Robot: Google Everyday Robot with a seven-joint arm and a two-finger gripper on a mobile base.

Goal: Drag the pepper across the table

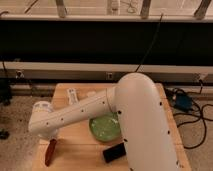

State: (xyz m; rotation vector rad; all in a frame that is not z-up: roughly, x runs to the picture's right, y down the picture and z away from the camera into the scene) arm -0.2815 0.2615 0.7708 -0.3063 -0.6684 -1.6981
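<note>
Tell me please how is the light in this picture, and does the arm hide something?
Camera view: soft, even indoor light on the table; a dark band fills the background; the whole frame is slightly blurred. The white arm hides part of the green plate and the black phone. The claw holds the pepper at the table's front left.

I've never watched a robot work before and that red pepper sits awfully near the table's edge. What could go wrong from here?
The pepper lies close to the table's left edge, so a pull that way might drop it on the floor. The tool grips the pepper, under the arm's end, which hides the contact; it may slide off. A wide sweep of the arm could also nudge the green plate or black phone.
</note>
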